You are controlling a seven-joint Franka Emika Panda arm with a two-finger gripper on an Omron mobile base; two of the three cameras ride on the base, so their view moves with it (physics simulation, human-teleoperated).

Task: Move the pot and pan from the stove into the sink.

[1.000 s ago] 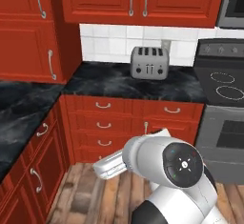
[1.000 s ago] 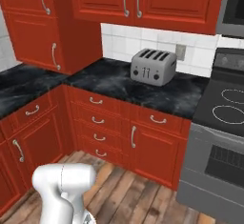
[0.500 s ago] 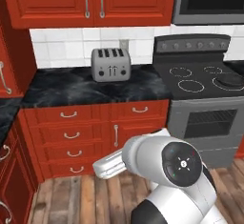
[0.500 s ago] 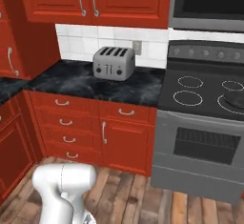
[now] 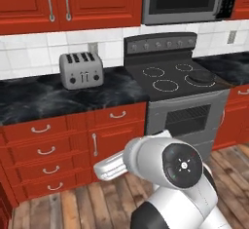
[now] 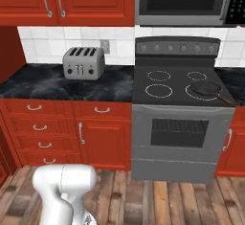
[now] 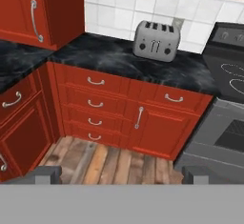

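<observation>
Toaster [image 6: 83, 62] sits far left on the dark table [image 6: 52, 83], out of my way; right of it is the stove [image 6: 179, 83], with the pan [image 6: 206, 88] on its front right ring, where I judge I must reach. My fingers [image 7: 119, 175] are spread fully wide, holding nothing.

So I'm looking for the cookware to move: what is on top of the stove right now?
On the stove, the pan sits on the front right burner ring, its handle pointing off the right front corner. The other three rings look bare. No pot is visible on it.
</observation>
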